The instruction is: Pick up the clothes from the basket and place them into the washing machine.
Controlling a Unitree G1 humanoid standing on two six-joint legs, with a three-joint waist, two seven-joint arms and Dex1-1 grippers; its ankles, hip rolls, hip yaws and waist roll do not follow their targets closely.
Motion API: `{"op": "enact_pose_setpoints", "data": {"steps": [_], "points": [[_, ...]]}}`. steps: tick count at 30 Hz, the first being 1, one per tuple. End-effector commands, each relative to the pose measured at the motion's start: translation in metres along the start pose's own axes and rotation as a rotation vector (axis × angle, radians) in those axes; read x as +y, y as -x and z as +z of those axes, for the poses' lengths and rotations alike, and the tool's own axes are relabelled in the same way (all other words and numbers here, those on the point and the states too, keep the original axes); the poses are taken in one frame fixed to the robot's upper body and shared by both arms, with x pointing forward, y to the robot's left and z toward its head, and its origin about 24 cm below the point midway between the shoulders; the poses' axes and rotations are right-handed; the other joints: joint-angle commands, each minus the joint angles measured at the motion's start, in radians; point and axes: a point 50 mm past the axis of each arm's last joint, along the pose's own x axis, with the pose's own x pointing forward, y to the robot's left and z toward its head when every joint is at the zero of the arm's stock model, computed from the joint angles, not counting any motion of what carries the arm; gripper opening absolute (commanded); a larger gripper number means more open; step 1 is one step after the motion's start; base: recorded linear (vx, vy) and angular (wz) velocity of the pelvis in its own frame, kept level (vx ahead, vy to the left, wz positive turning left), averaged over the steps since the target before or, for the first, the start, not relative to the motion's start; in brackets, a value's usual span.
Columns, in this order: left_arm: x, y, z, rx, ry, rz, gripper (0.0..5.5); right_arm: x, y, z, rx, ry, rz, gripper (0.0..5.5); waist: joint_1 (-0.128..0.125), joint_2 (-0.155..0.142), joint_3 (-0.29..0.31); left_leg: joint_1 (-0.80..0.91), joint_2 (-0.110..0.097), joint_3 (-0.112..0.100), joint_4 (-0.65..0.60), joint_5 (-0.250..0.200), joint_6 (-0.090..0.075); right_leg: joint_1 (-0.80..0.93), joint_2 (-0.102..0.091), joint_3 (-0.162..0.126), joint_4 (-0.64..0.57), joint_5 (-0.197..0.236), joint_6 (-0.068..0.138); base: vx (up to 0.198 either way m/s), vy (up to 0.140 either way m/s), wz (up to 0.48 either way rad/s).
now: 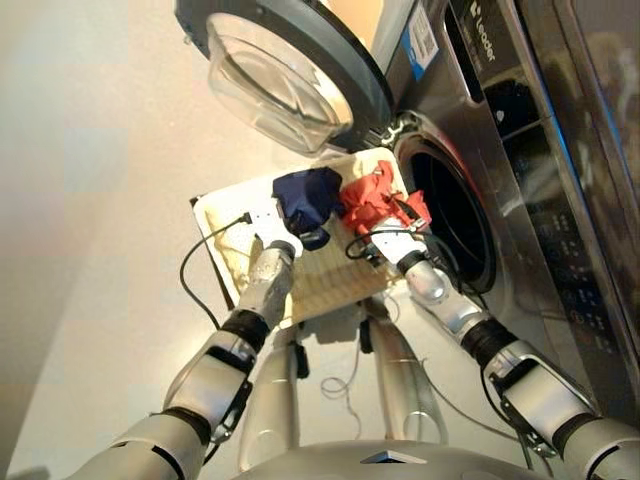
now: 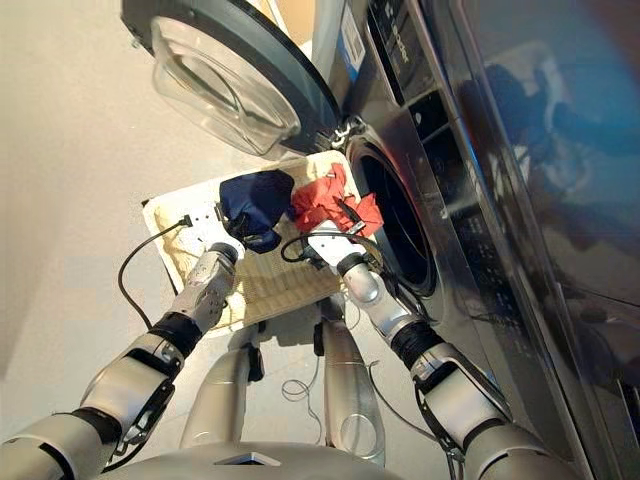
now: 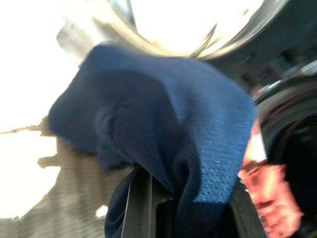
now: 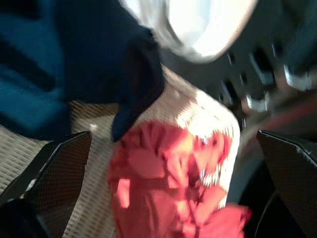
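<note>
The cream wicker basket (image 1: pixel 330 282) lies on the floor in front of the washing machine (image 1: pixel 530 170), whose glass door (image 1: pixel 285 70) stands swung open above it. My left gripper (image 1: pixel 300 236) is shut on the navy blue garment (image 1: pixel 308 198), which bunches up over its fingers (image 3: pixel 143 208). The coral-red garment (image 1: pixel 378 205) lies on the basket's corner nearest the dark drum opening (image 1: pixel 452 215). My right gripper (image 1: pixel 397 226) is open, with one finger (image 4: pixel 59 163) on each side of that red garment (image 4: pixel 168 183). No black garment is in view.
Black cables (image 1: pixel 190 270) loop from both wrists. The machine's steel front and control panel (image 1: pixel 490 60) rise along the right side, close to my right arm.
</note>
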Motion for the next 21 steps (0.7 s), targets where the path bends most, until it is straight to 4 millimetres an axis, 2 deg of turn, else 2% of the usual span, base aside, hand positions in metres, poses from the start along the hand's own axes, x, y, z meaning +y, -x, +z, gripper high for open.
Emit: {"op": "enact_pose_setpoints", "data": {"steps": [1,3,7,15,21], "points": [[-0.022,-0.002,0.023,-0.127,0.066,-0.129,0.0,0.002,-0.005,0.02,-0.113,0.084,0.058,5.5,0.015,0.003,0.0,0.027,-0.025,-0.017,0.08,-0.081,-0.027,0.114,-0.016,-0.028,-0.068,-0.017,0.105,0.0,0.0,0.0],[-0.034,0.001,0.025,-0.143,0.114,-0.193,0.0,0.006,-0.009,0.029,-0.154,0.157,0.104,5.5,0.027,0.011,-0.002,0.042,-0.026,-0.018,0.085,-0.085,-0.025,0.133,-0.015,-0.028,-0.072,-0.021,0.105,0.0,0.0,0.0],[-0.046,0.007,0.026,-0.146,0.172,-0.265,0.0,0.009,-0.016,0.04,-0.193,0.256,0.156,5.5,0.039,0.021,-0.009,0.053,-0.027,-0.023,0.089,-0.088,-0.022,0.153,-0.016,-0.033,-0.079,-0.025,0.104,0.0,0.0,0.0],[-0.072,0.022,0.026,-0.129,0.279,-0.417,0.0,0.01,-0.032,0.067,-0.28,0.347,0.145,5.5,0.068,0.046,-0.036,0.061,-0.031,-0.038,0.08,-0.083,-0.018,0.168,-0.019,-0.044,-0.092,-0.033,0.101,0.0,0.0,0.0],[-0.082,0.031,0.028,-0.115,0.333,-0.491,0.0,0.005,-0.042,0.063,-0.223,0.338,0.072,5.5,0.083,0.054,-0.046,0.056,-0.033,-0.046,0.079,-0.08,-0.015,0.164,-0.02,-0.048,-0.091,-0.032,0.101,0.0,0.0,0.0]]}}
